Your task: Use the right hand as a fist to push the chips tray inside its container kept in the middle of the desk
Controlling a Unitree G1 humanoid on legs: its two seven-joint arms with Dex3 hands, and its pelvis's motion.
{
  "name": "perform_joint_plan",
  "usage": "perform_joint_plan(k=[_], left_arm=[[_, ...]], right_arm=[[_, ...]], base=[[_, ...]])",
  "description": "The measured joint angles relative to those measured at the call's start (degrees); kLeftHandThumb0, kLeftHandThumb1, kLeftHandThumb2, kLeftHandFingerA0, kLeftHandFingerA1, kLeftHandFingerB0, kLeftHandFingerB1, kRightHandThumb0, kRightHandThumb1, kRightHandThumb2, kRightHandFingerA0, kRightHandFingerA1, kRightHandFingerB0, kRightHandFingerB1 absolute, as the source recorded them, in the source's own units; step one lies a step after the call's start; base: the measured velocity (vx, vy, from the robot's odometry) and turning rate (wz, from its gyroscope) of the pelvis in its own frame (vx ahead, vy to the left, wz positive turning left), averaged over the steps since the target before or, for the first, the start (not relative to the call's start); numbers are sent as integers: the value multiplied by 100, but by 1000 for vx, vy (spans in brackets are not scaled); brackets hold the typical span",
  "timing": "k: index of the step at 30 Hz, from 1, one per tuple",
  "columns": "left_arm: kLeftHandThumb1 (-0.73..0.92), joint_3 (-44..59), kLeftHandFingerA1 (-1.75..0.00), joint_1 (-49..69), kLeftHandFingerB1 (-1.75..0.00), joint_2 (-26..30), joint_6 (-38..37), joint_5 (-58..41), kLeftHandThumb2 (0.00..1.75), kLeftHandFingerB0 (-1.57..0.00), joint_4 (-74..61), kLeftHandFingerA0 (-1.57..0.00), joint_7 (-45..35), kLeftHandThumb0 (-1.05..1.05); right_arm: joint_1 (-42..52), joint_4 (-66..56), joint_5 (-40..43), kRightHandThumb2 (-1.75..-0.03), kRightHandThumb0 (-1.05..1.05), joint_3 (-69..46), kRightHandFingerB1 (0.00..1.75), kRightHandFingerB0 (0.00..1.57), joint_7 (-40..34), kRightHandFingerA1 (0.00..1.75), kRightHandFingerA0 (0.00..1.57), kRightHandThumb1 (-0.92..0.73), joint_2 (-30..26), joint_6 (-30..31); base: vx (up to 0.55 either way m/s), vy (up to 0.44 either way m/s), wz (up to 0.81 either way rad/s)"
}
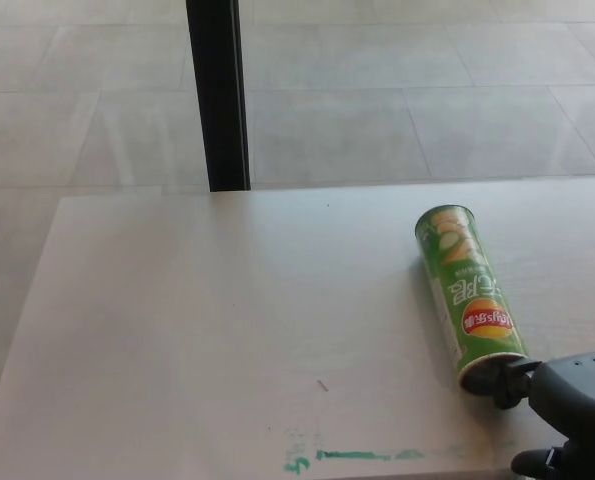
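A green cylindrical chips container (468, 297) lies on its side on the right part of the pale, matte surface (207, 320), its long axis running from far to near and leaning slightly rightward toward the near end. Its glossy printed wrap shows a red and yellow round logo and white characters, and the far end is a closed round cap seen edge-on. The near end is the mouth, ringed by a thin pale rim; the tray cannot be made out there, since the robot's right hand (567, 395) covers the opening.

That hand enters from the lower right corner, a bulky rounded shape of dark grey and black hard plastic. A stubby black tip of it presses against the container's near mouth. Two of its fingers appear spread apart rather than bunched together, holding nothing.

Near the front edge of the surface a smeared teal streak (352, 457) runs left to right, with a small dark fleck (322, 385) just beyond it. Past the far edge lies a floor of large grey tiles (397, 100), crossed by a black upright post (215, 95).
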Motion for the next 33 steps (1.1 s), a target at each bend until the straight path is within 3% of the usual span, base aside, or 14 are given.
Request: perform_joint_plan(k=[1, 10, 11, 12, 13, 18, 19, 20, 21, 22, 23, 27, 28, 33], left_arm=[[92, -6, -69, -7, -49, 0, 0, 2, 68, -41, 2, -57, 0, -78], [91, -30, -71, -10, -48, -1, -2, 1, 67, -45, 11, -59, -2, -78], [92, -26, -70, -17, -49, -1, -1, 0, 69, -45, 12, -56, 2, -77], [72, -32, -74, -23, -59, -1, -1, 4, 109, -39, 12, -54, 6, -74], [92, -39, -71, -25, -48, -2, -1, 7, 68, -43, 11, -55, 7, -79], [92, -44, -71, -28, -49, -6, -1, 12, 70, -42, 11, -54, 7, -78], [71, -47, -74, -30, -60, -7, -2, 13, 109, -38, 10, -53, 7, -75], [71, -48, -74, -30, -60, -8, -2, 13, 109, -38, 10, -53, 7, -75], [92, -48, -69, -30, -48, -10, -2, 13, 67, -41, 9, -56, 6, -77], [71, -48, -71, -31, -58, -12, -1, 13, 110, -39, 9, -55, 6, -74], [92, -48, -69, -32, -48, -14, -1, 13, 68, -41, 9, -57, 7, -77], [91, -51, -72, -36, -48, -22, -2, 13, 67, -44, 8, -58, 7, -79], [91, -51, -73, -36, -49, -23, -2, 13, 67, -44, 8, -57, 7, -78], [91, -52, -76, -37, -48, -30, -2, 13, 67, -42, 8, -55, 7, -78]], right_arm=[[-4, 22, -13, -64, -83, 13, 87, 22, -17, 139, 114, -67, 0, -3], [360, -589, 262, -61, -82, -288, 86, 25, 161, 99, 113, -67, -131, -94], [410, -711, 348, -95, -78, -362, 72, 35, 215, 89, 98, -48, -182, -124], [445, -805, 409, -59, -75, -416, 70, 35, 271, 80, 98, -63, -221, -136], [482, -889, 473, -59, -75, -463, 65, 38, 335, 76, 99, -62, -253, -143], [731, -1359, 845, -59, -75, -701, 62, 40, 685, 78, 97, -62, -390, -161], [793, -1485, 967, -59, -74, -773, 60, 41, 788, 79, 98, -62, -435, -163], [851, -1593, 1059, -59, -74, -835, 60, 41, 867, 79, 98, -62, -469, -162], [891, -1678, 1132, -59, -75, -889, 60, 43, 933, 79, 100, -62, -492, -161], [928, -1771, 1222, -59, -75, -945, 61, 46, 1007, 80, 103, -62, -512, -161], [947, -1815, 1261, -92, -75, -970, 65, 45, 1036, 88, 100, -47, -521, -161], [1100, -2194, 1625, -59, -74, -1236, 63, 42, 1290, 86, 100, -63, -591, -164], [1114, -2234, 1669, -93, -78, -1273, 68, 41, 1318, 93, 98, -49, -598, -164], [1168, -2522, 2058, -98, -78, -1758, 70, 37, 1541, 101, 98, -52, -701, -159]], base=[[0, 0, 0], [6, 1, 1], [0, 0, 0], [0, 0, 0], [0, 0, 0], [0, 0, 0], [0, 0, 0], [0, 0, 0], [0, 0, 0], [0, 0, 0], [0, 0, 0], [0, 0, 0], [0, 0, 0], [0, 0, 0]])
